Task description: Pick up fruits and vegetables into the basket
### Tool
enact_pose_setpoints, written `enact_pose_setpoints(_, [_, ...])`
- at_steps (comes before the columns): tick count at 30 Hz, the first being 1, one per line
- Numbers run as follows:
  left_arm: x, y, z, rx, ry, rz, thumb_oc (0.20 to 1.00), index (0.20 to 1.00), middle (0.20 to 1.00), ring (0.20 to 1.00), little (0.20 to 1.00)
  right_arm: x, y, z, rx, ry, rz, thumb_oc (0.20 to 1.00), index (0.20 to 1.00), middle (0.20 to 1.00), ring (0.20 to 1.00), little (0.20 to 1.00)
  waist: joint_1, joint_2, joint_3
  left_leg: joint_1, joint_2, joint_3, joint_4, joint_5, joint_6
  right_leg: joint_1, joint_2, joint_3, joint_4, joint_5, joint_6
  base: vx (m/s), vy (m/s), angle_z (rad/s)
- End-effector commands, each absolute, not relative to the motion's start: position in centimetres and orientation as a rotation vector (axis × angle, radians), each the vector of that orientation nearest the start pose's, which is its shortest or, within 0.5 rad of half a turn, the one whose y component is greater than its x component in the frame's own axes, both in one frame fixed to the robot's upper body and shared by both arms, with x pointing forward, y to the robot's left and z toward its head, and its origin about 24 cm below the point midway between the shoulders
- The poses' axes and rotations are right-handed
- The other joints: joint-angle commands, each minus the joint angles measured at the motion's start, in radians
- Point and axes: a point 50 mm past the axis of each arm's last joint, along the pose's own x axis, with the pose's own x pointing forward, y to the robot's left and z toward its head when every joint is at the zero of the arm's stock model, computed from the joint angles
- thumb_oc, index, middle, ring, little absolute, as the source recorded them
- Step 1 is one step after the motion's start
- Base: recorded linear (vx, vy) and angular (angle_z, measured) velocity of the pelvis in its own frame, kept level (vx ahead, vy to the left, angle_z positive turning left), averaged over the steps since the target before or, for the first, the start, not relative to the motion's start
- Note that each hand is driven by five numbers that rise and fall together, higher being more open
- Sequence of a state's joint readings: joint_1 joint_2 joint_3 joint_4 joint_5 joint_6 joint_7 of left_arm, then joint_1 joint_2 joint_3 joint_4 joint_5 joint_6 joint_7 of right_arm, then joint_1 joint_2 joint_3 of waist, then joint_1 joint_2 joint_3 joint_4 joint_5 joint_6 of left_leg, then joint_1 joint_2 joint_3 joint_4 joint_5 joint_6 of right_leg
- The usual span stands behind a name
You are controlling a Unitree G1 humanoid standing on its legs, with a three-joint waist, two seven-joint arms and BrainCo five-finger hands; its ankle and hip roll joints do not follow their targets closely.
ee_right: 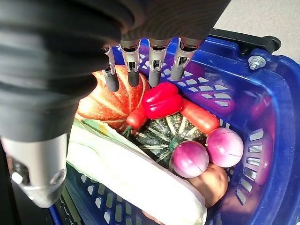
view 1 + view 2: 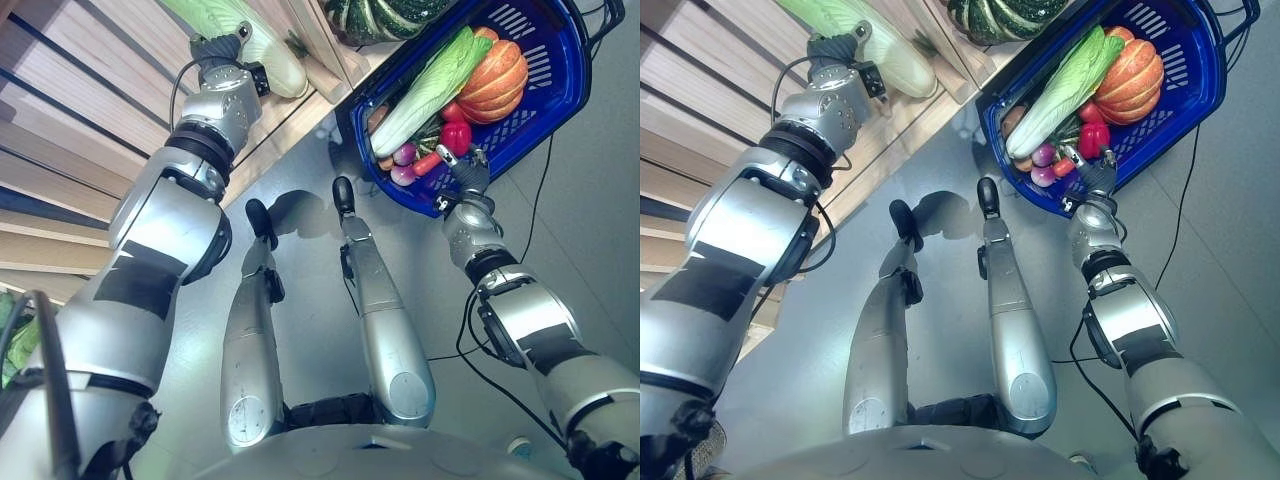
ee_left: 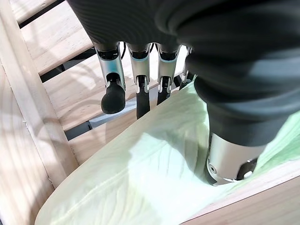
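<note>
The right hand (image 2: 468,170) is the nearer one. It hangs just over the near rim of the blue basket (image 2: 560,95), which sits on the grey floor. Its fingers (image 1: 154,70) are straight and loose, and they hold nothing. They float above the food and do not touch it.

The basket is already quite full. A long pale cabbage (image 1: 136,180) lies across it. Beside it are an orange pumpkin (image 2: 497,72), a red pepper (image 1: 161,101), a carrot (image 1: 199,117), a dark green striped squash (image 1: 157,136), two purple onions (image 1: 190,159) and a brown potato (image 1: 213,183). The big cabbage lies on top, partly over the potato and the squash.

Farther off, the left hand (image 2: 232,55) reaches up to the wooden slat shelf (image 2: 60,90). It is on a second pale green cabbage (image 3: 150,178) lying there. The thumb (image 3: 232,159) presses on the leaf on one side. The fingers (image 3: 112,89) stick straight out past the other side. It looks like the hand has already closed on it.

A dark green pumpkin (image 2: 385,18) waits on the shelf too, close to the basket.
</note>
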State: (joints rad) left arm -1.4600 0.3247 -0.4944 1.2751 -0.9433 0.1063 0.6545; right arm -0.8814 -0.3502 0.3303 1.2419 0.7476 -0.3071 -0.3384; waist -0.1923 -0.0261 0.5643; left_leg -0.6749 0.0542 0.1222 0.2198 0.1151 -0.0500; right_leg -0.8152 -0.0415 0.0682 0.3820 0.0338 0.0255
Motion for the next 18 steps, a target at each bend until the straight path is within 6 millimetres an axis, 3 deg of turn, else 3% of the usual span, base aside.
enact_pose_setpoints(1, [42.9,16.1,26.5,-0.252,0.021,0.492,0.2,0.2,0.2,0.2,0.2,37.3,-23.3,6.7,0.083,0.078,-0.469,1.0,1.0,1.0,1.0,1.0,-0.014,-0.008,-0.044,-0.067,0.007,-0.031,0.06,-0.063,-0.025,0.028,0.011,-0.096,-0.037,-0.036,0.015,0.0,0.0,0.0])
enact_pose_setpoints(12, [43.0,14.6,26.5,-0.392,-0.033,0.373,0.2,0.2,0.2,0.2,0.2,37.1,-23.5,6.7,0.081,0.077,-0.484,1.0,1.0,1.0,1.0,1.0,-0.005,-0.005,-0.044,-0.053,0.0,-0.031,0.043,-0.06,-0.026,0.045,0.011,-0.101,-0.059,-0.027,0.019,0.0,0.0,0.0])
enact_pose_setpoints(18, [42.7,12.9,25.3,-0.414,-0.085,0.299,0.2,0.2,0.2,0.2,0.2,36.7,-23.5,6.1,0.097,0.07,-0.518,1.0,1.0,1.0,1.0,1.0,0.019,-0.002,-0.044,-0.051,-0.009,-0.04,0.04,-0.061,-0.019,0.056,0.01,-0.108,-0.066,-0.022,0.021,-0.04,-0.005,0.02])
